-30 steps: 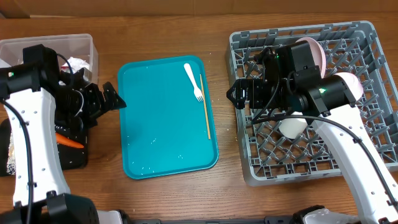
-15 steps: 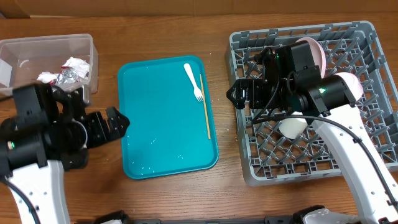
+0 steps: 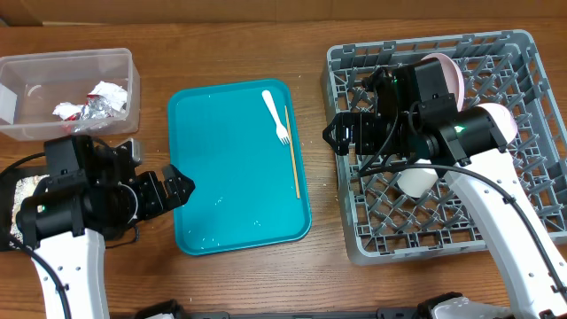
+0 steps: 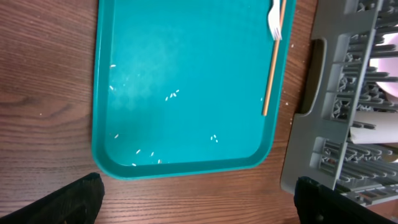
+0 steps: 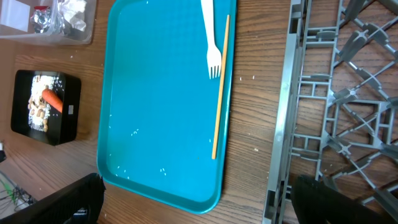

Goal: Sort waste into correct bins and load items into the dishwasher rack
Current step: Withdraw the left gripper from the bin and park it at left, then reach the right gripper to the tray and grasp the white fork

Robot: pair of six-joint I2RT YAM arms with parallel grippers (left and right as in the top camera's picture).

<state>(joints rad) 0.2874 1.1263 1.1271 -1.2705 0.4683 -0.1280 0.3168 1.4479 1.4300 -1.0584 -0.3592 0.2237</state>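
**Overhead view: both claws wide apart and empty, fork lying on the teal tray**

From above, the clear tub (image 3: 66, 62) sits at the far left corner of the table (image 3: 266, 44). It holds crumpled white napkins (image 3: 108, 89) and a red-and-silver foil wrapper (image 3: 84, 108), bunched toward its right end.

The right wrist view shows the black tray (image 5: 22, 121) near the tub. An orange carrot (image 5: 53, 99) lies in it among beige food bits (image 5: 37, 111).

The teal tray (image 3: 221, 177) lies in the middle. A white fork (image 3: 275, 115) rests at its far right corner, tines toward the near side. A thin yellow stick (image 3: 293, 155) lies just beside the fork. A few pale grains (image 4: 171, 95) are scattered over the tray floor.

The grey dish rack (image 3: 532, 53) stands on the right. Two round pink dishes (image 3: 443, 64) stand on edge in it, with a white cup (image 3: 415, 182) lower down, all partly hidden by the arm.

The left claw (image 3: 170, 189) hangs at the teal tray's left rim, its fingers spread and holding nothing. The right claw (image 3: 332, 135) hangs over the rack's left edge, its fingers also spread and empty.
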